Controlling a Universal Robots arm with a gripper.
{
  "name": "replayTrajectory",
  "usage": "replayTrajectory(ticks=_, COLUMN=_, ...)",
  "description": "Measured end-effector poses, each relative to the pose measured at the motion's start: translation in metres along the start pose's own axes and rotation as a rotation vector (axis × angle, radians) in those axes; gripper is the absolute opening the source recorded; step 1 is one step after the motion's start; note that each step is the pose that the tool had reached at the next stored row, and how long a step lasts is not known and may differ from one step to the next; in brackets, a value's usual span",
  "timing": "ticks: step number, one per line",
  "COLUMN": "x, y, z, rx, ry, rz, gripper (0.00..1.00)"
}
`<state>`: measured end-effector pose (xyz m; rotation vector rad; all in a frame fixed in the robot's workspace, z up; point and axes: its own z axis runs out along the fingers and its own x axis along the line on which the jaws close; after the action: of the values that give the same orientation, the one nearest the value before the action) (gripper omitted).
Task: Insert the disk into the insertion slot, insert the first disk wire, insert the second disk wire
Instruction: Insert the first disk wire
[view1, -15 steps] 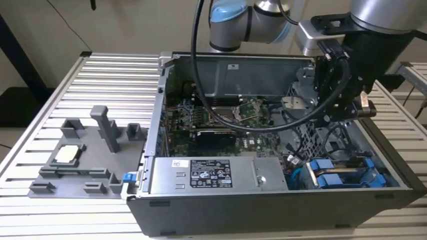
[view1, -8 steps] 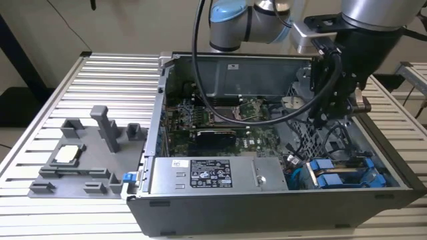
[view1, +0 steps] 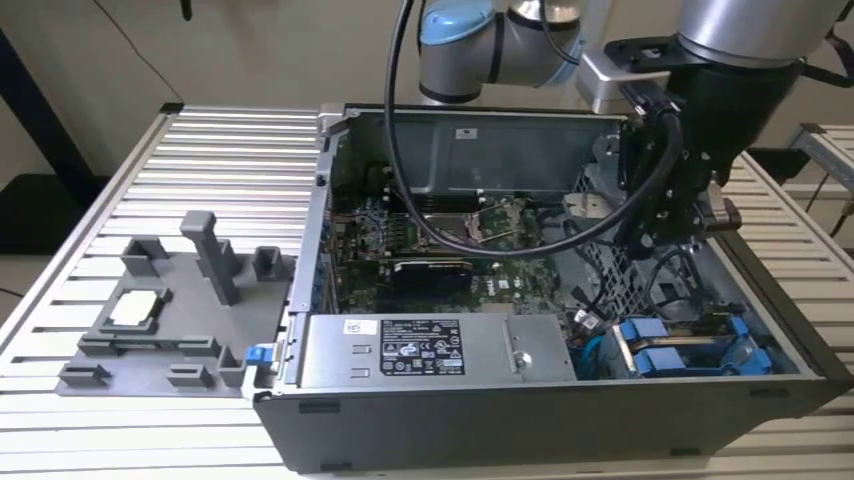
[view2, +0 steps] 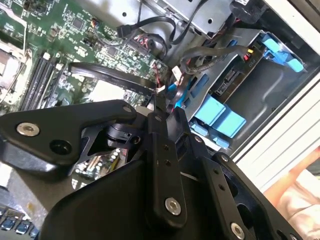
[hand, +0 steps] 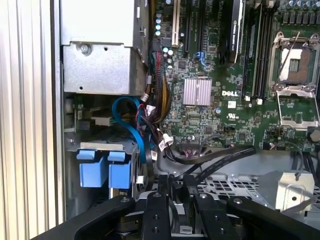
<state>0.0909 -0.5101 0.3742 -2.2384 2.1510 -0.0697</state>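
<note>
The pincer (hand: 176, 182) hangs low inside the open computer case (view1: 534, 430), over the perforated metal cage (hand: 225, 187) at the edge of the motherboard (hand: 210, 115). A black flat cable (hand: 225, 156) runs straight in toward its tip, a fair sign that a disk wire is the business in hand. Whether the pincer is clenched on that cable or merely set beside it I cannot tell, since its own black linkage covers the meeting point in both wrist views. The disk (hand: 95, 170) appears to sit already home in the insertion slot (hand: 102, 146), near the power supply (hand: 100, 55) in a corner of the case. Its two bright blue carrier tabs face out of the grey bay, which is how a seated drive would present them, but the silver body and label are hidden within. A blue cable (hand: 131, 125) loops down from a bundle of coloured wires (hand: 157, 95) toward the bay; its end is lost behind the metal, so I cannot say whether it is plugged in. In the exterior view the arm's dark body masks the tip of the pincer. The case stands on the slatted desk (view1: 200, 150), with a grey fixture (view1: 200, 270) well apart from the work — on the exterior view's left.
</note>
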Motion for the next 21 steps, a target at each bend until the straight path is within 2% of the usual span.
replayTrajectory(ticks=10, x=0.0000, y=0.0001, z=0.0001, rx=0.0001, ry=-0.0002, rz=0.000, gripper=0.24)
replayTrajectory(ticks=11, x=0.0000, y=0.0001, z=0.0001, rx=0.0001, ry=-0.0001, rz=0.000, gripper=0.17)
replayTrajectory(ticks=21, x=0.0011, y=0.0000, z=0.0001, rx=0.0000, ry=-0.0002, rz=-0.001, gripper=0.16)
